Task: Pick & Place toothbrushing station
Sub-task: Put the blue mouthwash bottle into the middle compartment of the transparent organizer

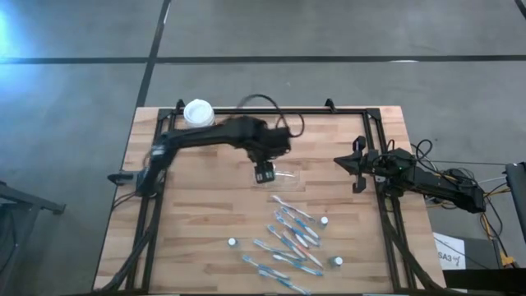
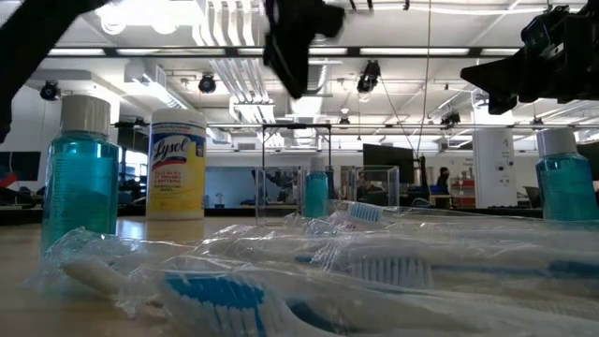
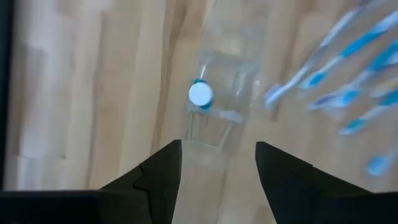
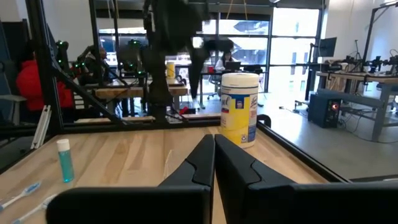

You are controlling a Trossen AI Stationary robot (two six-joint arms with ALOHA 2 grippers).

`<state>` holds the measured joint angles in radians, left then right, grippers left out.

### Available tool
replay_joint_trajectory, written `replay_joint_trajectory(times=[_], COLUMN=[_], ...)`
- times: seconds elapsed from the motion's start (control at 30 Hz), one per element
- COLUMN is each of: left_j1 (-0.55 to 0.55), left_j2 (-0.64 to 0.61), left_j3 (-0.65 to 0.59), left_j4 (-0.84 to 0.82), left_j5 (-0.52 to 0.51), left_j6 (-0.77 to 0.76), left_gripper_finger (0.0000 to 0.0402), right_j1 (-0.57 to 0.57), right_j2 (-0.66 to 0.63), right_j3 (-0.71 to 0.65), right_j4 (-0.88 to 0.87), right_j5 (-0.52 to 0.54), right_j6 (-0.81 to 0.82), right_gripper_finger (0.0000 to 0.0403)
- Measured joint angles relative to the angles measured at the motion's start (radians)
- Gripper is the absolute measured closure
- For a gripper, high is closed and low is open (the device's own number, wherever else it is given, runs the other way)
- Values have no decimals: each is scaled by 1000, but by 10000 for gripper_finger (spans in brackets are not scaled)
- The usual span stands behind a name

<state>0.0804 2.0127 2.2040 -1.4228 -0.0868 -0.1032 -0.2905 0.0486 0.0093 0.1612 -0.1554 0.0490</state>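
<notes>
Several blue-and-white toothbrushes in clear wrappers lie flat on the near middle of the wooden table; they also show in the low view. Small blue bottles with white caps stand around them. One more bottle stands inside a clear plastic container at mid-table. My left gripper hangs open above that container, pointing down, touching nothing. My right gripper is shut and empty at the table's right side, above the table.
A yellow canister with a white lid stands at the far left of the table. A black metal frame runs along the table's edges. Bare wood lies left of the toothbrushes and along the far side.
</notes>
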Motion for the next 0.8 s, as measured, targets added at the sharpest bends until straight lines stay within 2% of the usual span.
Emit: replay_joint_trajectory(times=[0.13,0.23,0.37,0.53,0.63,0.73,0.8], left_j1=[-62,-134,-223,-332,-362,-365,-365], left_j2=[-168,-331,-599,-933,-1104,-1242,-1316], left_j3=[-51,-208,-548,-1056,-1324,-1536,-1650], left_j4=[46,140,346,750,958,1118,1206], left_j5=[-84,-196,-259,-272,-310,-326,-329], left_j6=[0,8,-9,-114,-190,-255,-272], left_gripper_finger=[195,196,196,196,204,246,293], right_j1=[0,0,0,0,0,0,0], right_j2=[0,0,0,0,0,0,0], right_j3=[0,0,0,0,0,0,0], right_j4=[0,0,0,0,0,0,0], right_j5=[0,-1,-1,-1,-1,0,0], right_j6=[0,2,3,3,3,4,22], right_gripper_finger=[394,394,394,394,394,394,394])
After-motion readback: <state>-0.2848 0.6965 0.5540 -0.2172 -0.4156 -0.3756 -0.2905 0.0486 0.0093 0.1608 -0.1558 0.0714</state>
